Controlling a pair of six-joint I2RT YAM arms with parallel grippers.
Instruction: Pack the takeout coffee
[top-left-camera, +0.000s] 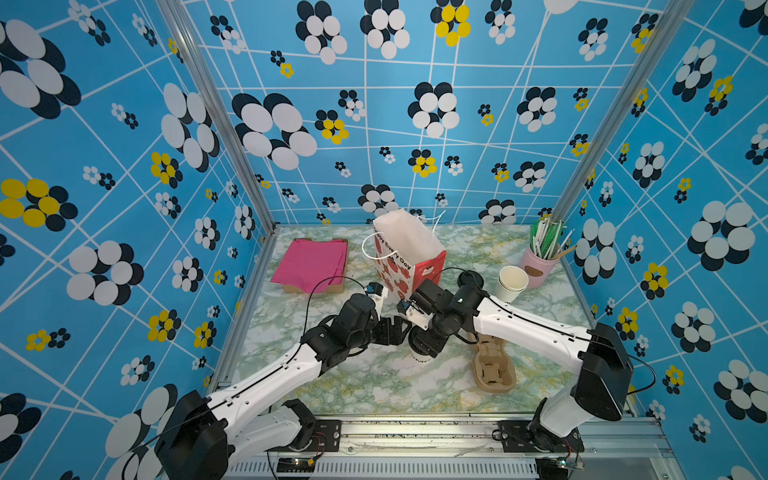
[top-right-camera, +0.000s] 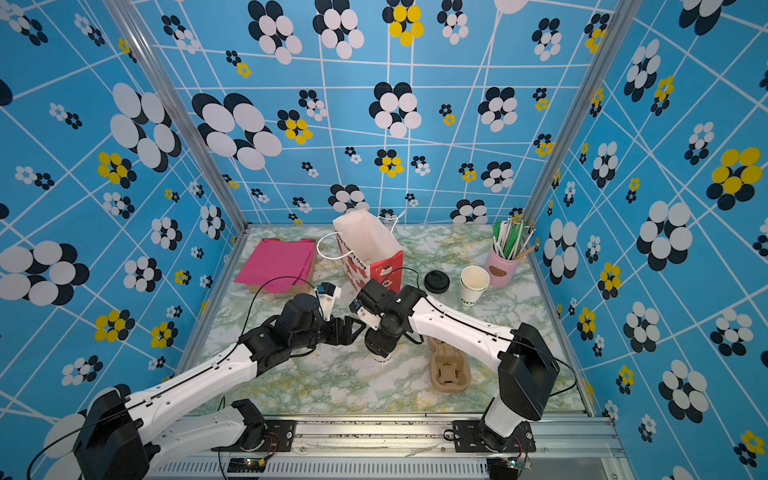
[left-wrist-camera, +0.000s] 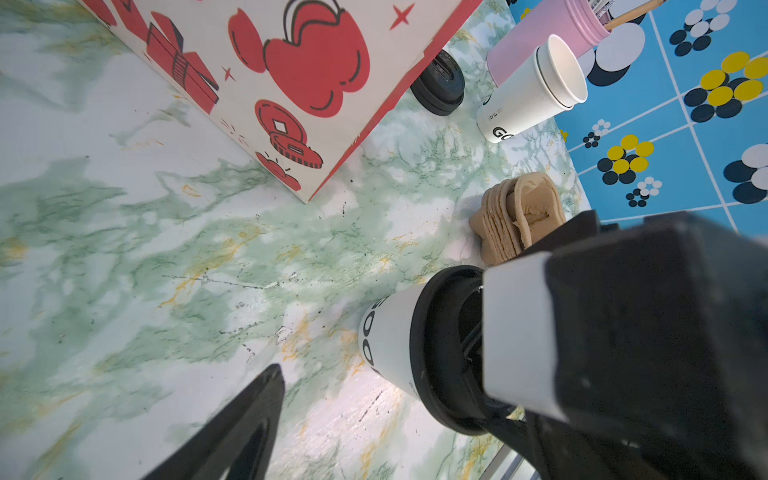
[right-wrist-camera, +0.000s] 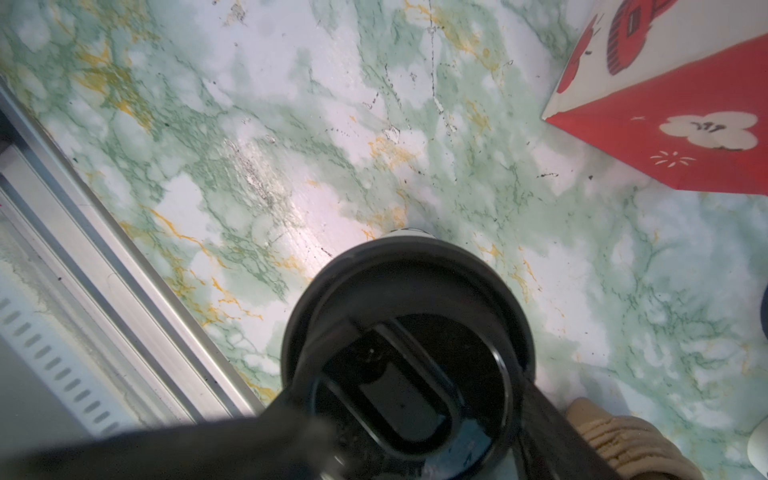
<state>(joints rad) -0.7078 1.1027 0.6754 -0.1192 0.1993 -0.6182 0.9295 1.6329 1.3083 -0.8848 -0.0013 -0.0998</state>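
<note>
Two questions, then: what lies furthest left on the worktop, and where is the bag? (Ana)

Pink tissue paper on a flat cardboard tray. Right of it the red-and-white gift bag stands upright, mouth open. (Ben)

And the left gripper? (Ana)

Just in front of the bag, low, jaws spread apart and empty, its tips just beside the takeout coffee. (Ben)

Where is that cup exactly? (Ana)

Standing on the worktop near the middle, in front of the bag, black sip lid on. The right gripper reaches down from above, jaws pressed against opposite sides of the lid, clamped on it. (Ben)

Further right? (Ana)

A stack of brown pulp cup carriers lies near the cup. Behind them sits a loose black lid, then nested lidless paper cups, then a pink holder full of straws at the back right corner. (Ben)
</note>
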